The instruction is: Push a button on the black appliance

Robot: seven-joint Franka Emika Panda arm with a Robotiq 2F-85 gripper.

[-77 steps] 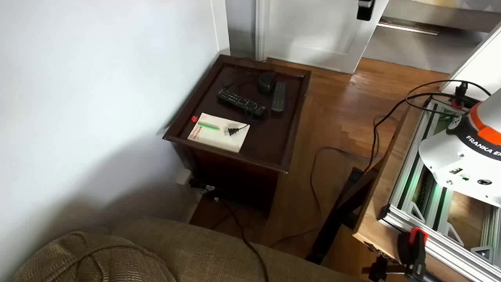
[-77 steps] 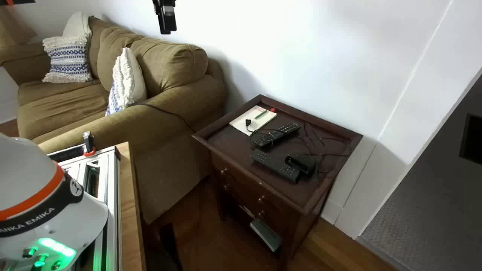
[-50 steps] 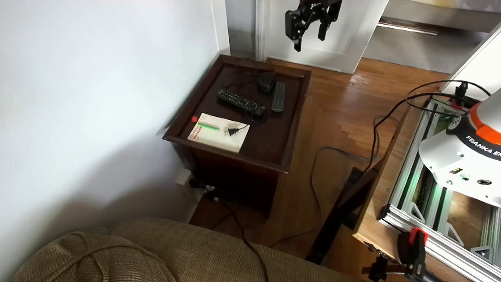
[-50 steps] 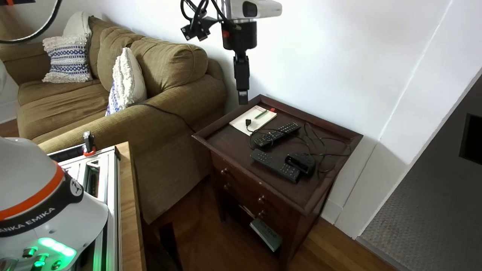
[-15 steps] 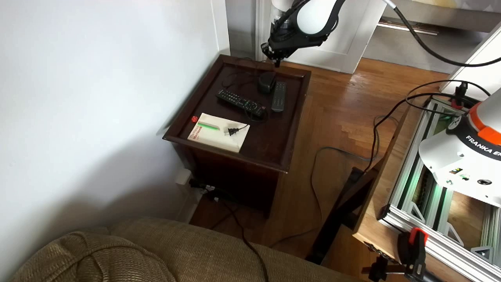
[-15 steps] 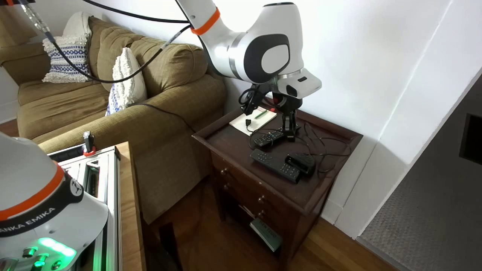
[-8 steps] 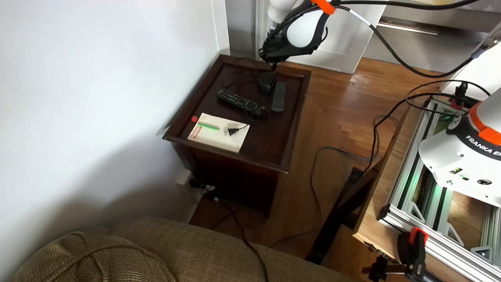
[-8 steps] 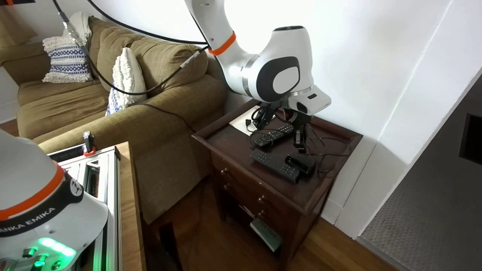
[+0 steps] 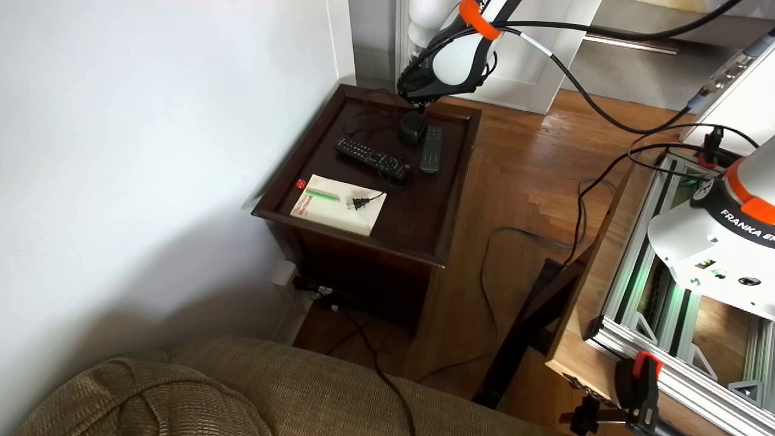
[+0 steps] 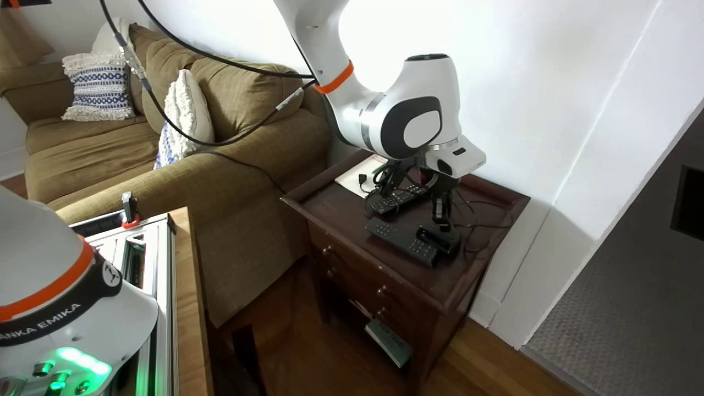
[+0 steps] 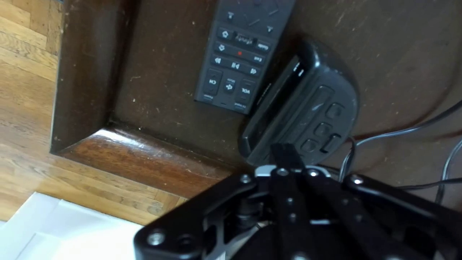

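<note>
The black appliance (image 11: 288, 122), a small rounded clock-like unit, rests on the dark wooden side table (image 9: 418, 212). On its top face the wrist view shows a long bar button (image 11: 319, 96) and several round buttons (image 11: 323, 129). My gripper (image 11: 282, 146) points down over that face, fingertips together with nothing between them. In the wrist view the tips cover part of the face's lower end, beside the lowest round button. An exterior view has the fingertips (image 10: 442, 224) just above the appliance's back part. Whether they touch it I cannot tell.
A flat remote (image 11: 232, 68) lies close beside the appliance. Another remote (image 9: 370, 158), a white booklet (image 9: 339, 209) with a plug on it, and loose cords (image 11: 404, 130) share the tabletop. The table has a raised rim (image 11: 151, 155). A wall (image 10: 550, 110) stands behind.
My gripper has come down from above the table to right over the black appliance. It stood open about three seconds ago and is shut now. The appliance and remotes have stayed put.
</note>
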